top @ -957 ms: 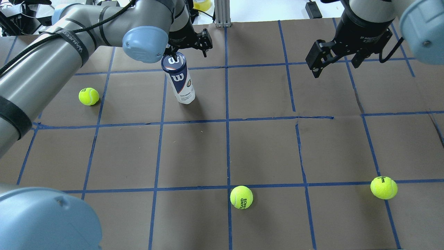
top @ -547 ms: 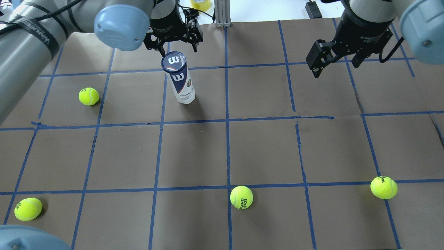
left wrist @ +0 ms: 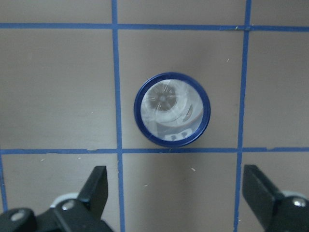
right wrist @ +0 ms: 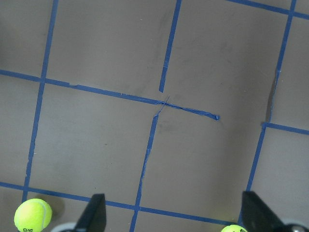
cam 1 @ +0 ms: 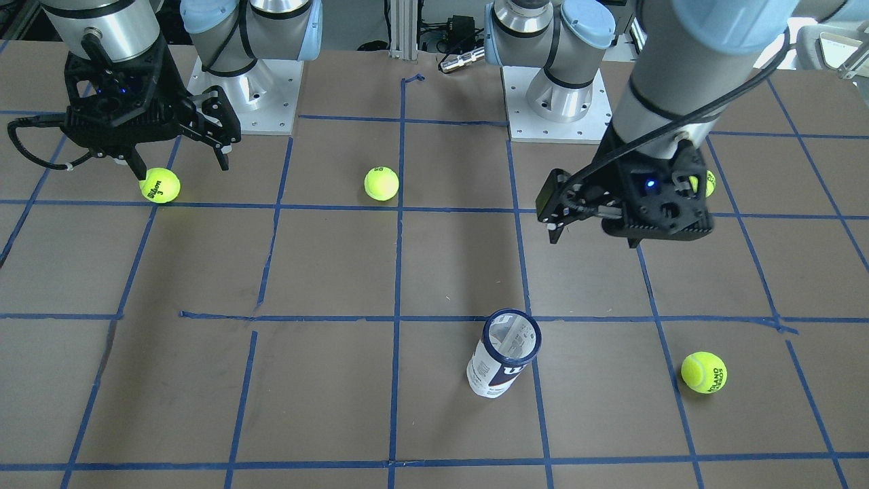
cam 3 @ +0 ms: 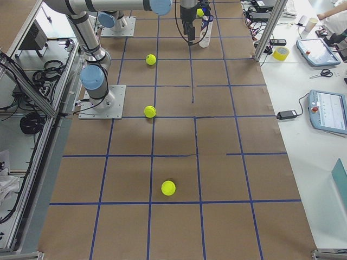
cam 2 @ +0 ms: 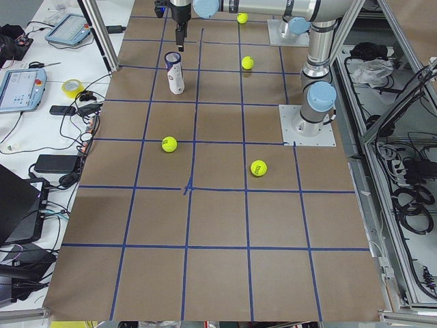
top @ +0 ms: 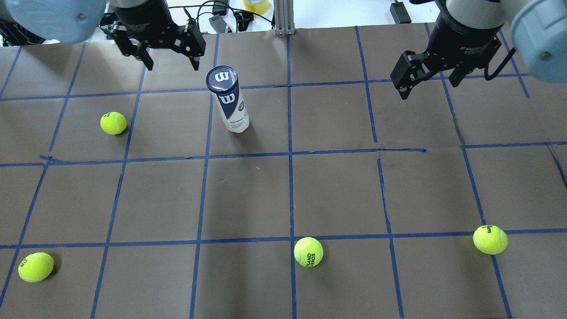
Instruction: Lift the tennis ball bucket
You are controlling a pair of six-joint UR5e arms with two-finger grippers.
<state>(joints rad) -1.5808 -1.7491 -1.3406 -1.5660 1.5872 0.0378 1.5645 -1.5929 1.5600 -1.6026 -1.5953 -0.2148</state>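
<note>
The tennis ball bucket (top: 229, 104) stands upright on the brown table, white body with a navy W lid. It also shows in the front view (cam 1: 503, 360) and from above in the left wrist view (left wrist: 172, 109). My left gripper (top: 172, 62) is open and empty, held high, to the left of and beyond the can's top in the overhead view. In the left wrist view (left wrist: 175, 193) the can's lid lies just ahead of the spread fingers. My right gripper (top: 427, 84) is open and empty, far to the right of the can.
Several yellow-green tennis balls lie on the table: one left of the can (top: 113, 122), one at the front left (top: 36, 266), one front centre (top: 308, 251), one front right (top: 490, 239). Blue tape lines grid the surface.
My left arm has swung left and back, carrying its open gripper from just behind the can's top to its far left. The can and right gripper have not moved.
</note>
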